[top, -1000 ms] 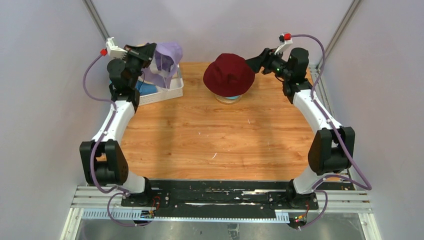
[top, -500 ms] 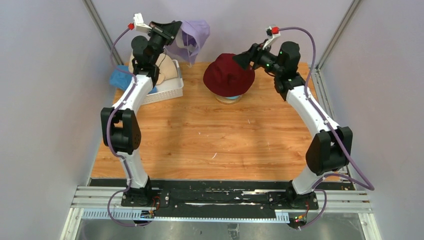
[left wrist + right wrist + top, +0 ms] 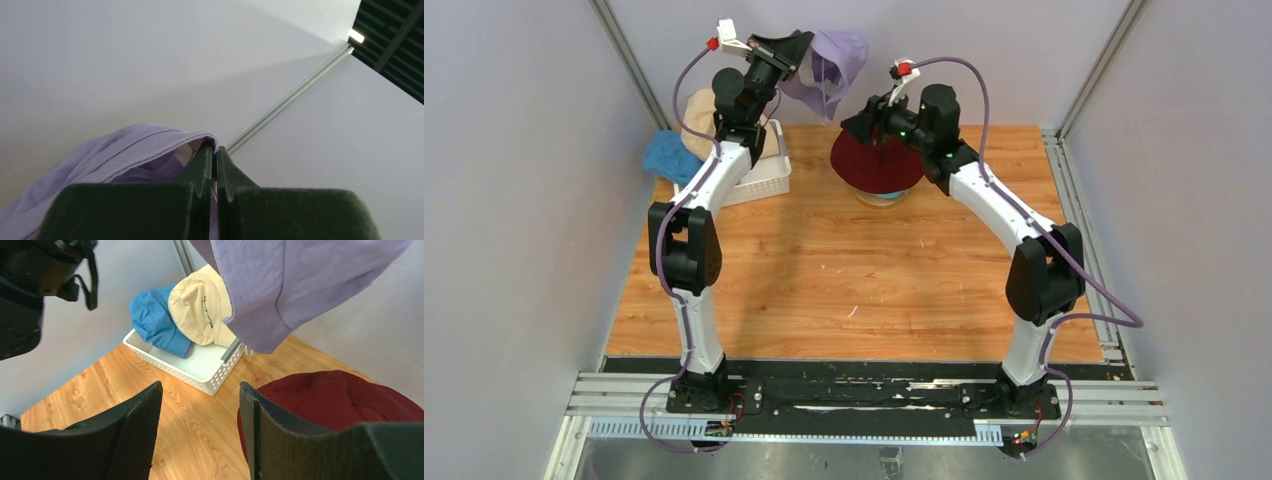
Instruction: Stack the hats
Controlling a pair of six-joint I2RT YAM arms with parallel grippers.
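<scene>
1. Our left gripper (image 3: pixel 215 150) clamps the lavender hat (image 3: pixel 125 150) by its brim, high up.
2. Our right gripper (image 3: pixel 200 386) gapes empty beside the dark red hat (image 3: pixel 340 395).
3. The blue hat (image 3: pixel 155 320) and beige hat (image 3: pixel 200 305) lie in the basket (image 3: pixel 200 367).

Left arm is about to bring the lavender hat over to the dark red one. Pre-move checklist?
1. Left fingers shut on the lavender hat brim: ok.
2. Lavender hat lifted clear of the basket: ok.
3. Lavender hat above the dark red hat: not ok, it hangs off to the basket side.
4. Right fingers open and empty: ok.
5. Space above the dark red hat free: not ok, the right arm's wrist hovers over it.
6. Blue hat and beige hat in the basket: ok.
</scene>
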